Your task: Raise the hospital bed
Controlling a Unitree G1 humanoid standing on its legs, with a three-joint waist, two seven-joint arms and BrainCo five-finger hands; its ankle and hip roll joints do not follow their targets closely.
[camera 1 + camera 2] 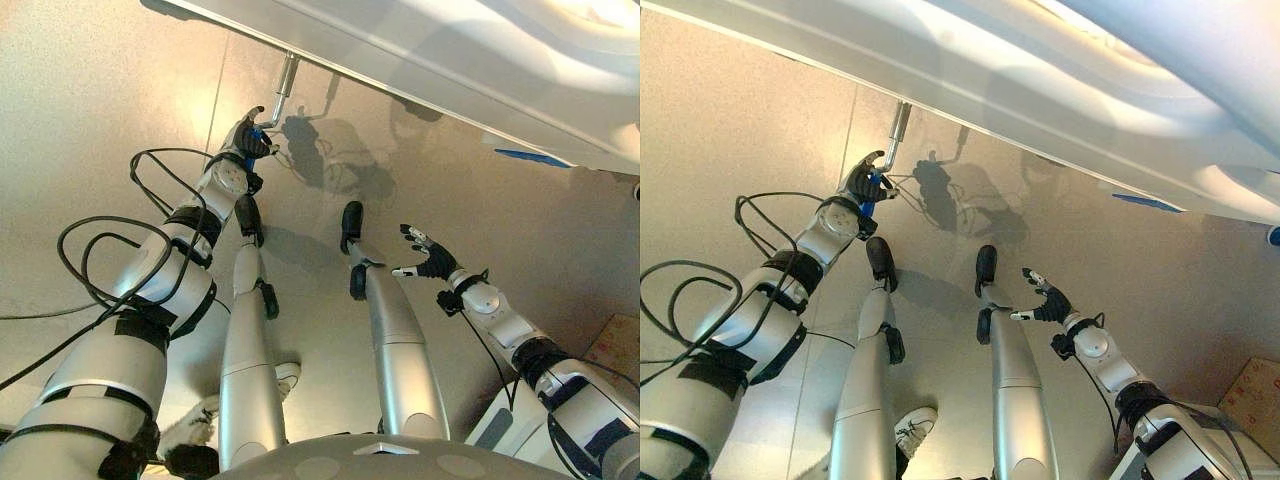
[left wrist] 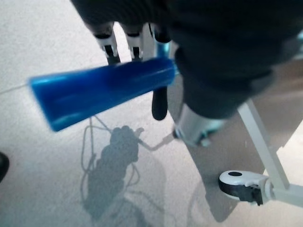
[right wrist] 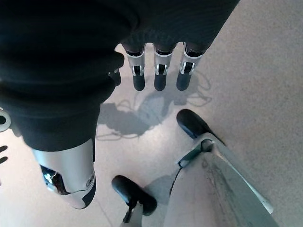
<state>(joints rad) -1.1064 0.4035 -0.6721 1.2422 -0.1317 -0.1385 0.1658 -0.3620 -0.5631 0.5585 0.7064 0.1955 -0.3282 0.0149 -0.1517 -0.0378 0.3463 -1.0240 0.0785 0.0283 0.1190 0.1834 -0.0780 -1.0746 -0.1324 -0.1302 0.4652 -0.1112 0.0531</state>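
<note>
Bed (image 1: pixel 420 60), white, spanning the far edge from far left toward the right, underside frame slanting across the top. Crank (image 1: pixel 284 90), a silver rod, dropping from the bed's near edge at far left, ending in a blue handle (image 2: pixel 102 92). Grey floor (image 1: pixel 90 100) bare to the left of the crank and between crank and right hand. Bed caster (image 2: pixel 244 182) seen on the floor past the handle in the left wrist view, white frame tubes rising from it. Cardboard box (image 1: pixel 1255 395) at near right, well apart from both hands.

Left hand (image 1: pixel 250 135) reached far and up to the crank's lower end, arm nearly straight, fingers (image 2: pixel 110 42) opening at the blue handle. Handle lying crosswise to the palm, free end sticking out past the fingers.

Right hand (image 1: pixel 428 258) held low at mid right, well apart from crank and bed, palm turned inward, fingers (image 3: pixel 158 73) straight and spread, thumb out to the side, nothing held. Forearm bent back toward near right.
</note>
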